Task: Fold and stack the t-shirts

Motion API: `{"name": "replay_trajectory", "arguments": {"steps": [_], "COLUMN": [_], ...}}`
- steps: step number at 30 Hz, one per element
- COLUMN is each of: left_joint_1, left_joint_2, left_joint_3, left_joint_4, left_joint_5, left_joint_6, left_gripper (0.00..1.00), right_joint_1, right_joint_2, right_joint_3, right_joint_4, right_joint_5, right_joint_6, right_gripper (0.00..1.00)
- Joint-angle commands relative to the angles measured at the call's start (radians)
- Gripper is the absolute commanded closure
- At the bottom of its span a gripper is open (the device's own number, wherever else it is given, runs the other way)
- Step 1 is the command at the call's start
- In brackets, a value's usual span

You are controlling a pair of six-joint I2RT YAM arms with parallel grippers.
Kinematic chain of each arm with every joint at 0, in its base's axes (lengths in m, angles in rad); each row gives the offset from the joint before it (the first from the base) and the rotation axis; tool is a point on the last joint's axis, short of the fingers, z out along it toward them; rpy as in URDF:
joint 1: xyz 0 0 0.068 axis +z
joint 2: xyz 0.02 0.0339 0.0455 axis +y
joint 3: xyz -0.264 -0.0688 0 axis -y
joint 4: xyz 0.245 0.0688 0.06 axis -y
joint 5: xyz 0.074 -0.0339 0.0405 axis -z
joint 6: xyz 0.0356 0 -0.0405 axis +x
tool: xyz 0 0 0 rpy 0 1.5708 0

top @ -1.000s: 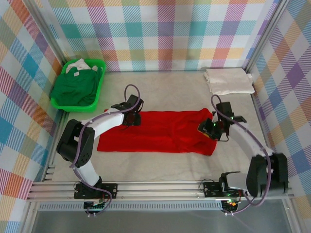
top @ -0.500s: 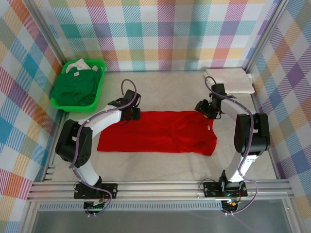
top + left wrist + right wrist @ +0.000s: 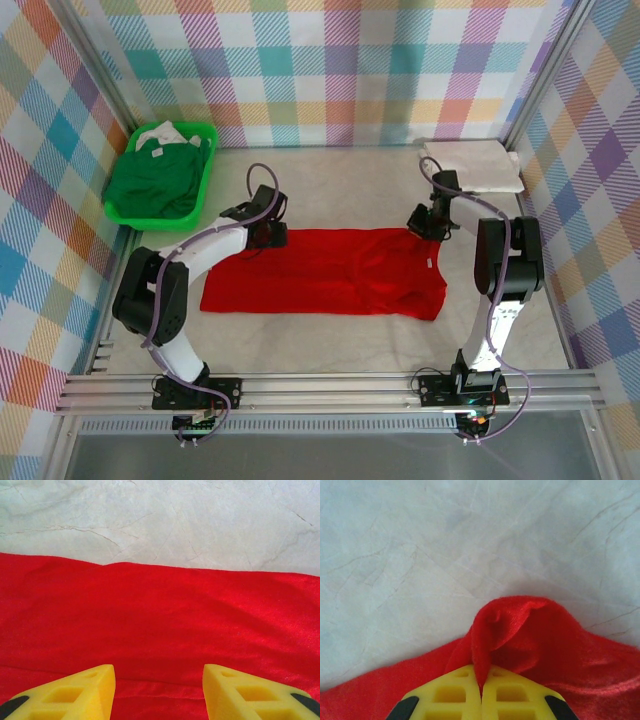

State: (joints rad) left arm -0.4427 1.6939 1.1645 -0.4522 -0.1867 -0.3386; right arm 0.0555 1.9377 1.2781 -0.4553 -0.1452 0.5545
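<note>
Both arms are built alike. The left arm (image 3: 205, 250) has smooth white links set between chunky black joint housings (image 3: 150, 300). The right arm (image 3: 497, 315) matches it, a white tube under a big black block (image 3: 508, 258). A thin lilac cable (image 3: 262, 175) loops free near the left wrist and runs along the links; the right arm's cable (image 3: 432, 172) is the same colour. Each arm has a black bracket (image 3: 195, 392) at its foot. Up close, the left gripper (image 3: 159, 675) has fat yellow fingers (image 3: 75, 695) with rectangular pockets moulded in and a black patch at the outer corner. The right gripper (image 3: 481, 674) has the same yellow fingers (image 3: 450, 696), pockets and black corners.
</note>
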Motion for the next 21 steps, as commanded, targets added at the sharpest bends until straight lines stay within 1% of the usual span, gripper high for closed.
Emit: {"name": "replay_trajectory", "arguments": {"steps": [1, 5, 9, 12, 14, 16, 17, 18, 20, 21], "left_joint_1": [0.042, 0.097, 0.118, 0.141, 0.161, 0.180, 0.189, 0.198, 0.215, 0.226], "left_joint_2": [-0.063, -0.077, -0.054, -0.022, 0.000, 0.014, 0.022, 0.032, 0.050, 0.060], "left_joint_3": [-0.037, -0.073, -0.074, -0.081, -0.078, -0.075, -0.073, -0.067, -0.048, -0.040], "left_joint_4": [-0.005, 0.013, 0.010, 0.020, 0.015, 0.015, 0.018, 0.015, 0.001, -0.006], "left_joint_5": [-0.024, 0.000, -0.019, -0.010, -0.004, 0.003, 0.007, 0.006, 0.004, 0.006], "left_joint_6": [-0.050, -0.084, -0.070, -0.068, -0.067, -0.063, -0.058, -0.053, -0.049, -0.052], "left_gripper": [0.50, 0.49, 0.49, 0.49, 0.48, 0.48, 0.48, 0.47, 0.47, 0.43], "right_joint_1": [-0.050, -0.076, -0.080, -0.079, -0.080, -0.080, -0.079, -0.079, -0.071, -0.065], "right_joint_2": [-0.065, -0.080, -0.020, 0.027, 0.039, 0.034, 0.026, 0.013, -0.030, -0.060], "right_joint_3": [0.026, 0.043, 0.082, 0.117, 0.127, 0.133, 0.140, 0.145, 0.140, 0.133], "right_joint_4": [0.006, 0.029, 0.037, 0.034, 0.031, 0.029, 0.019, 0.003, -0.013, -0.021], "right_joint_5": [0.030, 0.031, 0.027, 0.032, 0.047, 0.055, 0.055, 0.053, 0.050, 0.053], "right_joint_6": [-0.032, -0.062, -0.077, -0.078, -0.075, -0.074, -0.076, -0.077, -0.079, -0.078], "right_gripper": [1.00, 1.00, 1.00, 1.00, 0.90, 0.86, 0.81, 0.73, 0.68, 0.67]}}
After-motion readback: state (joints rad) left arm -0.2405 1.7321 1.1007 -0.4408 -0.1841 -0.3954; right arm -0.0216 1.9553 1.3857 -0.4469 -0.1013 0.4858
